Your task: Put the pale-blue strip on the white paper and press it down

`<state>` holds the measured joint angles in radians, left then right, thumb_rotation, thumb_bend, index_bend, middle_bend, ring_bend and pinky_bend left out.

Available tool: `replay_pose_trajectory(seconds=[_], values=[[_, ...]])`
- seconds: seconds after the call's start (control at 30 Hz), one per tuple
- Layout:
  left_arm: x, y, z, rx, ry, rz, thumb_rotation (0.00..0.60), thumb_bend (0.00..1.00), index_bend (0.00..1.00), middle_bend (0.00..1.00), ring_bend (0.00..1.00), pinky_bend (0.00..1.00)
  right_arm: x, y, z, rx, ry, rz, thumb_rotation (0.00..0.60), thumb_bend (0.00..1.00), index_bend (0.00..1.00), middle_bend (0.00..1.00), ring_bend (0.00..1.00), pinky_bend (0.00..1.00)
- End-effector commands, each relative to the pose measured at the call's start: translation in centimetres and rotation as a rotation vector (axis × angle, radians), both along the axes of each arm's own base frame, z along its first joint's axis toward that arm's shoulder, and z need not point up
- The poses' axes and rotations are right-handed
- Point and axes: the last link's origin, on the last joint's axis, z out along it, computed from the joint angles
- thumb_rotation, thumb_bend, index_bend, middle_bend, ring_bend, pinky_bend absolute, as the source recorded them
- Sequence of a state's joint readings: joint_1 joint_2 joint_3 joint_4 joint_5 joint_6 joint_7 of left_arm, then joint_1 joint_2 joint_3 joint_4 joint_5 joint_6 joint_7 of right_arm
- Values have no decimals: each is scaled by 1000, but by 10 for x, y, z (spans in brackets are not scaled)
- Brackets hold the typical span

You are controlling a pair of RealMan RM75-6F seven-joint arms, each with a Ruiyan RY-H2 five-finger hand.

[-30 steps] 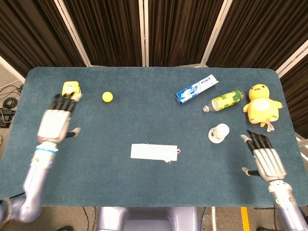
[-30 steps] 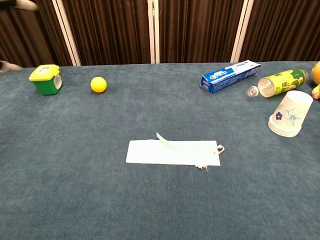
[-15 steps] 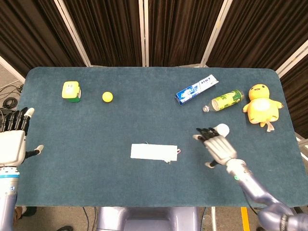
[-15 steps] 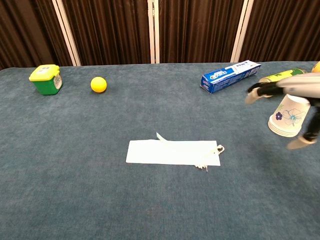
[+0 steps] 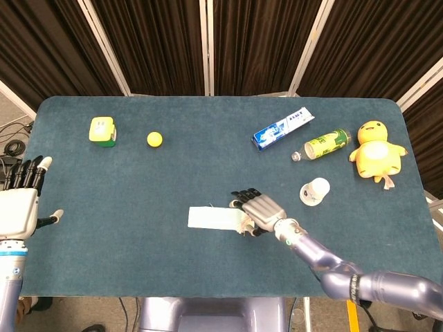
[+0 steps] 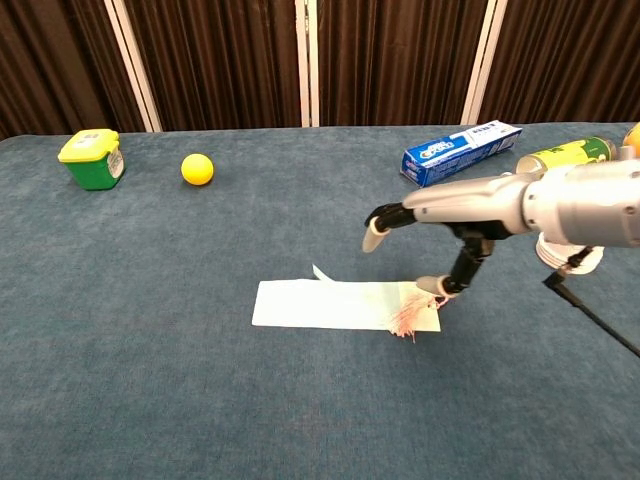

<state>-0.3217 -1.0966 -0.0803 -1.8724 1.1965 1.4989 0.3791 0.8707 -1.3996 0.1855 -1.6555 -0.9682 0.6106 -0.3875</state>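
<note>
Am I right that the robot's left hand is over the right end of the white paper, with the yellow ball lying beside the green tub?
Not quite: the right hand is over the white paper, as the head view shows. The left hand is off at the table's edge. The yellow ball does lie beside the green tub.

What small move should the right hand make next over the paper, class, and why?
Probably move the right hand left to pinch the pale-blue strip's raised end. The strip already lies along the white paper with one end curling up, and the hand is open over the paper's right end, its thumb near the edge.
</note>
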Motion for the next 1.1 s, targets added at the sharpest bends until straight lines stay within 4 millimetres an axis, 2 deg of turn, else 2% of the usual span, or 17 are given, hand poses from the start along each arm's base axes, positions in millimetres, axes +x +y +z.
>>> replay_pose_trajectory(seconds=[0.03,0.13,0.2,0.4,0.77,1.1], values=[[0,1,0,-2,-7,0,600,138,0,0,0,0,14,-2,-20,8,17,13,600,576,233,0,0,0],[-2,2,1,-1,-18,4,600,139,0,0,0,0,22,-4,-29,-1,28,24,600,679,257,0,0,0],[-3,2,2,-2,-26,9,600,139,0,0,0,0,27,-5,-34,-9,31,26,600,712,263,0,0,0],[-6,2,6,2,-45,18,600,138,0,0,0,0,30,-10,-45,-52,80,47,600,717,272,0,0,0],[-5,2,6,-5,-56,12,600,138,0,0,0,0,33,-12,-47,-57,103,47,600,718,297,0,0,0],[-5,1,8,-1,-68,7,600,138,0,0,0,0,38,1,-53,-24,112,96,600,718,300,0,0,0]])
